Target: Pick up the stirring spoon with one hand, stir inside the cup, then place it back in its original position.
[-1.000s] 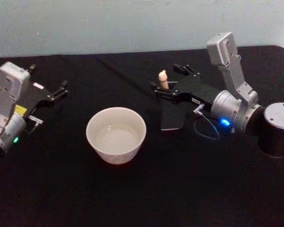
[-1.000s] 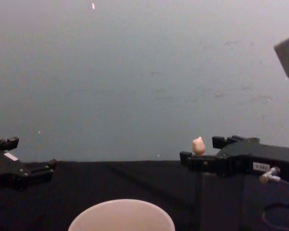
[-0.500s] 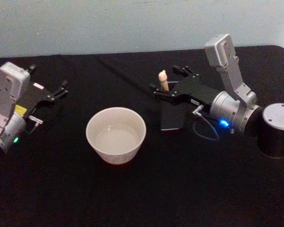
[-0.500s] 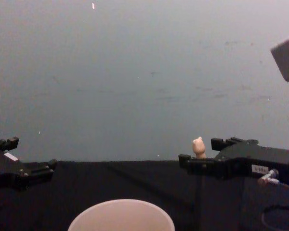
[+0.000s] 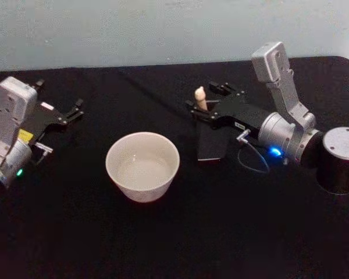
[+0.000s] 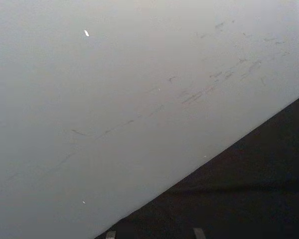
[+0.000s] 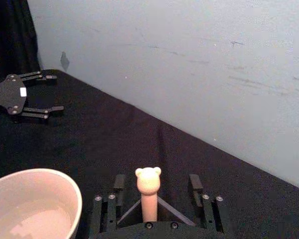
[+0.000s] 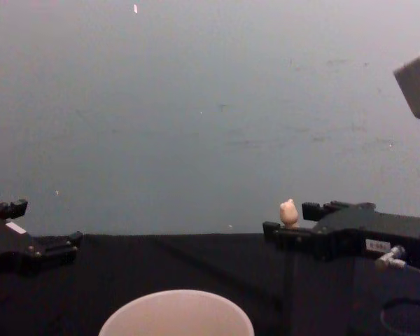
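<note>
Currently the right gripper (image 5: 205, 97) hangs toward the table's far edge, right of centre, with its jaws spread wide on either side of the stirring spoon (image 5: 200, 96). In the right wrist view the cream handle with its little bear-shaped top (image 7: 148, 180) stands upright between the two black fingers (image 7: 118, 185), with a clear gap on each side, so nothing is clamped. The spoon's shaft and bowl are hidden below the gripper body.

Just under the gripper, on its near side, the dark grey square holder (image 5: 211, 142) stands on the black table (image 5: 174, 244). Whether the spoon's lower end sits inside it cannot be seen. From the chest view the handle top (image 8: 288, 212) pokes up just above the gripper (image 8: 294, 220).

The cup (image 5: 142, 165) sits near the middle of the table, left of the holder and apart from it, upright, its pale inside in plain sight. Its rim shows at the lower edge of the chest view (image 8: 176, 315) and in the right wrist view (image 7: 30, 204).

The left gripper (image 5: 77, 110) is parked by the table's left edge, toward the far side, its jaws apart and holding nothing.
</note>
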You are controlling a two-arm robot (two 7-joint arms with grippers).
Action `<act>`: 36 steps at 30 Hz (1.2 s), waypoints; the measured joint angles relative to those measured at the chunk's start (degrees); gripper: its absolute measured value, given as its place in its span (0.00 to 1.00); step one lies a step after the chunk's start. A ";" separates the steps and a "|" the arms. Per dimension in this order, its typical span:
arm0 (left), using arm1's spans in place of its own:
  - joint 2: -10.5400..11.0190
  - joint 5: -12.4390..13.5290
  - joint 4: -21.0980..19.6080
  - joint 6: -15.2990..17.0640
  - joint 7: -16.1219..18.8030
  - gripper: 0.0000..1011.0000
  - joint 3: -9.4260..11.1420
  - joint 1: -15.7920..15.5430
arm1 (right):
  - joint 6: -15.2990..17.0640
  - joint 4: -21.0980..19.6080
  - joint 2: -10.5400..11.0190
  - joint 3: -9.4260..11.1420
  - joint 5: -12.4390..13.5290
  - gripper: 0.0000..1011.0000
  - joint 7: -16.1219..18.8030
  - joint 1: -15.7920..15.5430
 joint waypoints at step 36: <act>0.00 0.00 0.00 0.00 0.00 0.99 0.00 0.00 | -0.20 -0.51 0.02 0.54 0.34 0.17 0.27 -0.39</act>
